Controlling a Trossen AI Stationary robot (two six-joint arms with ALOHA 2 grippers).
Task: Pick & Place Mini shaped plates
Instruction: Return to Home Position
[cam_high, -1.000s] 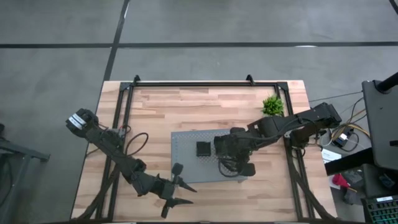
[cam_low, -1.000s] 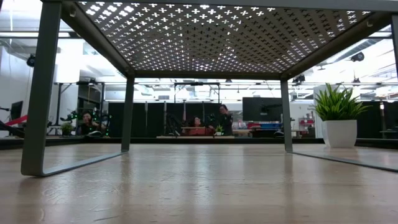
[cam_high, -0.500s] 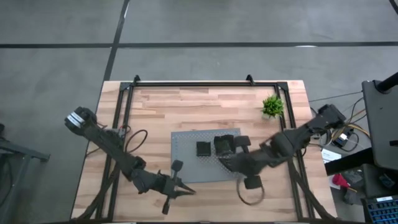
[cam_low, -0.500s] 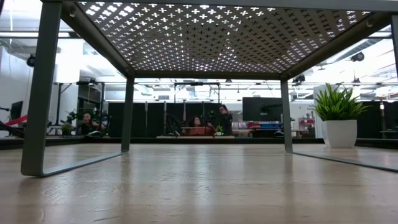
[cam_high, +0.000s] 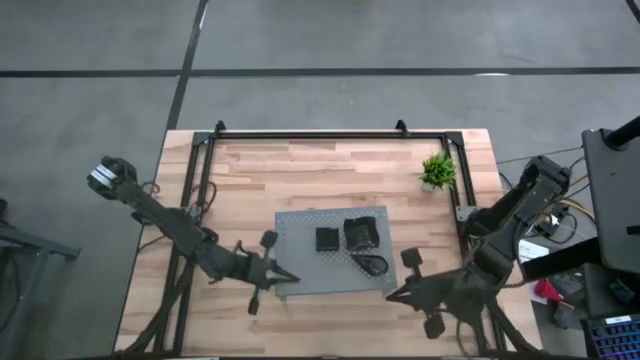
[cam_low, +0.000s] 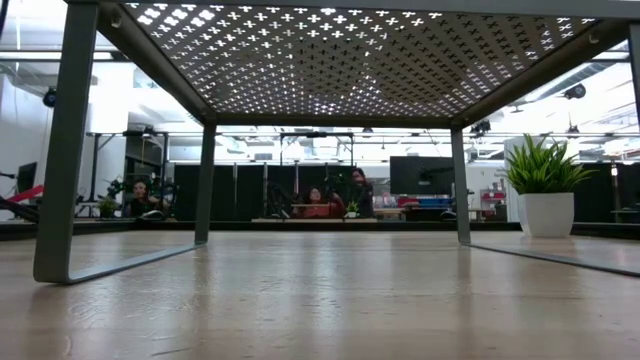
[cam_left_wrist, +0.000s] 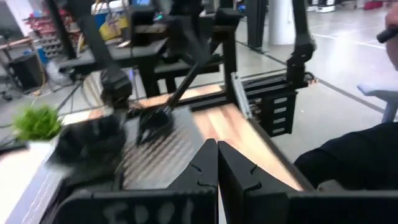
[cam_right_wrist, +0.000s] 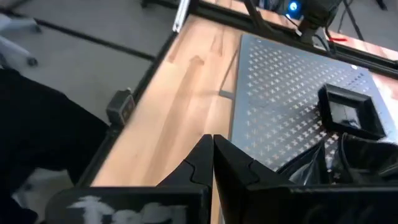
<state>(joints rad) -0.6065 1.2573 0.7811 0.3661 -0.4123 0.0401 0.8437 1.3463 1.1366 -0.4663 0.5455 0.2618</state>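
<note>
**A:** Start with what's closest. Where are the claws?

**B:** Both are at the front of the wooden table (cam_high: 250, 180). The left gripper (cam_high: 288, 281) is at the front left corner of the grey perforated shelf (cam_high: 300, 225). The right gripper (cam_high: 392, 295) is at its front right corner. Each wrist view shows that arm's two fingers pressed tip to tip with nothing between them.

**A:** And the plates?

**B:** They're on the middle and right of the shelf top. The square plate (cam_high: 327, 239) sits just beside the wavy-edged plate (cam_high: 362, 231). The teardrop plate (cam_high: 372, 265) is nearest the front edge, close to the right gripper.

**A:** What could go wrong?

**B:** The placing looks finished, and I'd say the step in hand is parking the arms. The risk is a low swing. If a finger or elbow clips the shelf edge, the jolt could slide the teardrop plate off the front.

**A:** Do the views differ?

**B:** Yes. The low view looks under the shelf and shows its legs (cam_low: 65, 150) and cross-cut underside. Farther back it shows the potted plant (cam_low: 545, 190), then people (cam_low: 320, 198) far off in the room. It shows no plates and no arms. Only the high view gives the layout, and the right wrist view adds the square plate's raised rim. From above I can't tell how many plates each pile holds.
</note>
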